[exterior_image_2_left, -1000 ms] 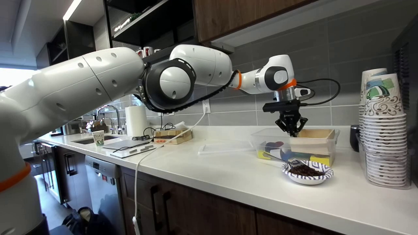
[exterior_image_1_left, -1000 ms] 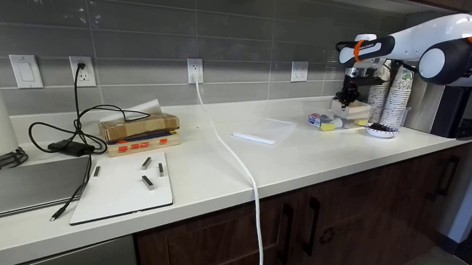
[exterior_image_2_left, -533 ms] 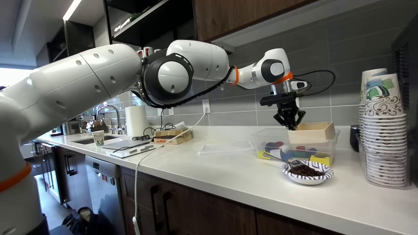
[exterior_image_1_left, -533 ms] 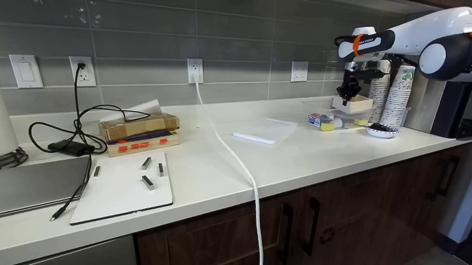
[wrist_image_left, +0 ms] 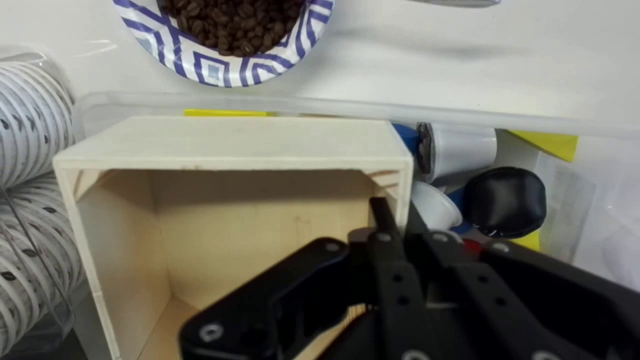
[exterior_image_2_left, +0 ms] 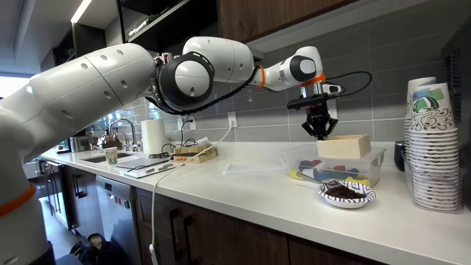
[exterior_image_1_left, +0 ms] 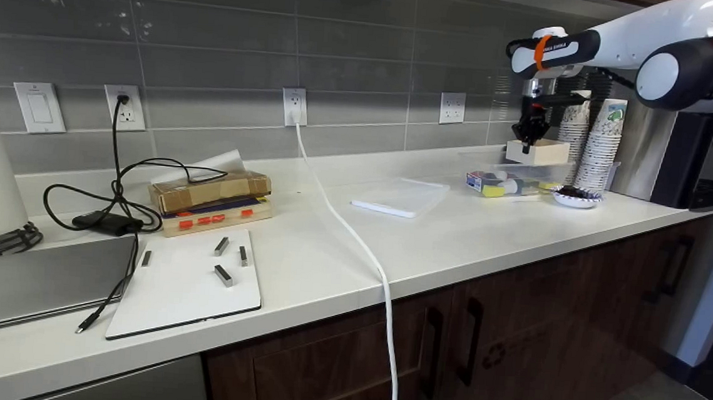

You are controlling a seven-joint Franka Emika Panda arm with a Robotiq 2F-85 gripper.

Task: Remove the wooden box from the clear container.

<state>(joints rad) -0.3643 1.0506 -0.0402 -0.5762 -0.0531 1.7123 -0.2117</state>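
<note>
On the countertop (exterior_image_2_left: 235, 191), in both exterior views, a paper towel roll (exterior_image_2_left: 154, 136) is seen to the left, followed by a brown cardboard box (exterior_image_1_left: 213, 191) laid on top of another box (exterior_image_1_left: 220, 225). A see-through lid (exterior_image_2_left: 254, 166) is laid flat near the clear container (exterior_image_2_left: 378, 165), through whose walls red, blue and yellow items (exterior_image_2_left: 326, 173) are seen. Above the container, one side wall of the open-topped wooden box (exterior_image_2_left: 344, 148) is pinched between the fingertips of the gripper (exterior_image_2_left: 321, 138), which is closed to that wall's thickness; whether the box's base is wholly above the container's rim cannot be told. In front of the container, a metal utensil (exterior_image_2_left: 308, 177) is rested across the edge of a patterned paper bowl (exterior_image_2_left: 344, 204), filled with coffee beans (exterior_image_2_left: 342, 192). Farther right, paper cups (exterior_image_2_left: 433, 144) are stacked in tall columns.
</note>
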